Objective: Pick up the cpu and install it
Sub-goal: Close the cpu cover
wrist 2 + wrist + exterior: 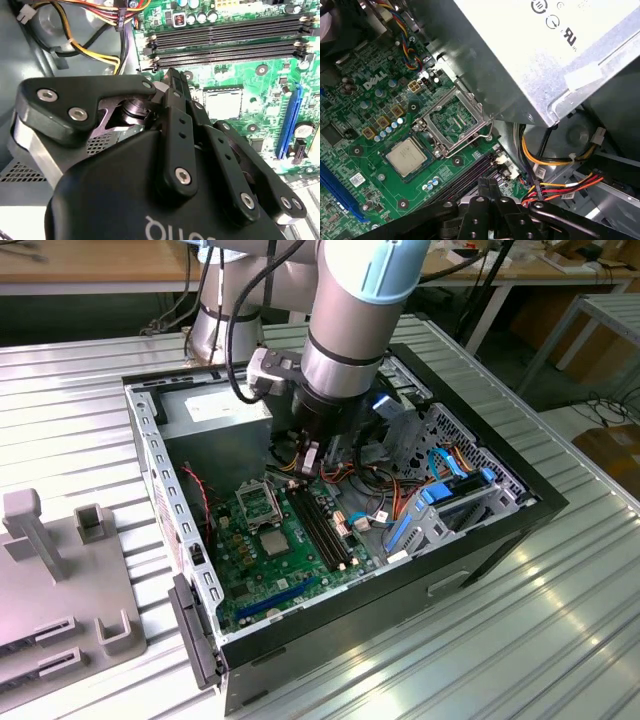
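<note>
The cpu (276,543) is a small silver-grey square chip lying flat on the green motherboard (300,585), just in front of the silver socket frame (258,502). In the first wrist view the cpu (406,156) sits beside the socket frame (452,122), whose lid and metal lever are raised. In the second wrist view the cpu (223,101) lies beyond the black fingers. My gripper (312,462) hangs inside the case over the memory slots, apart from the cpu. In both wrist views the gripper (491,184) (172,77) is shut, with nothing between its fingers.
A big grey metal box with a white label (530,55) fills the back of the case (150,440). Black memory slots (225,45) run beside the socket. Yellow, red and black cables (555,185) hang close to the fingers. Blue drive brackets (440,505) stand at the exterior view's right, and a grey fixture (60,580) lies on its left.
</note>
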{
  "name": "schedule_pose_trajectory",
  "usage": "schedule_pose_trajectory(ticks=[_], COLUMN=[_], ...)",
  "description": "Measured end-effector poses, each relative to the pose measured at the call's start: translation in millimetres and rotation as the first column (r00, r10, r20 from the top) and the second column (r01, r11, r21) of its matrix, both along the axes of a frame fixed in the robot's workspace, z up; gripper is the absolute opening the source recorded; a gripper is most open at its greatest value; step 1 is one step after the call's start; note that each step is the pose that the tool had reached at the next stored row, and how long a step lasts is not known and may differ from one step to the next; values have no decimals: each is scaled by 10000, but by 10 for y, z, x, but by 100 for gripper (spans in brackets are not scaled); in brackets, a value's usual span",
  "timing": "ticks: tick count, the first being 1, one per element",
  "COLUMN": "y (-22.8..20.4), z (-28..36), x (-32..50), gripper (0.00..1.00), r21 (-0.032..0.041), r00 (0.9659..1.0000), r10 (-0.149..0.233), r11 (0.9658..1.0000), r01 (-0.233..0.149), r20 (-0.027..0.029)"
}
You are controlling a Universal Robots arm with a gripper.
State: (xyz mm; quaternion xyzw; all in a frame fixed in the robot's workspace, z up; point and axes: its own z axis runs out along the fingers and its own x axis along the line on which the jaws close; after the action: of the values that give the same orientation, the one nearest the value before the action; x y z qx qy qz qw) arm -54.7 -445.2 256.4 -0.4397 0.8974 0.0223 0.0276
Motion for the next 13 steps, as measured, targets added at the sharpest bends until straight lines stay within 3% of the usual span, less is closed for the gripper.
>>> schedule_pose_trajectory(ticks=[1, 2, 3, 13], y=[0, 0, 0, 0], z=[-11, -84, -165, -184], x=[-3, -30, -41, -45], gripper=[11, 11, 11, 11], r21=[459, 574, 734, 806], r00=[10000, 10000, 10000, 10000], r10=[0, 0, 1, 0], r11=[9989, 9983, 9973, 9967], r01=[0, 0, -1, 0], r20=[0, 0, -1, 0])
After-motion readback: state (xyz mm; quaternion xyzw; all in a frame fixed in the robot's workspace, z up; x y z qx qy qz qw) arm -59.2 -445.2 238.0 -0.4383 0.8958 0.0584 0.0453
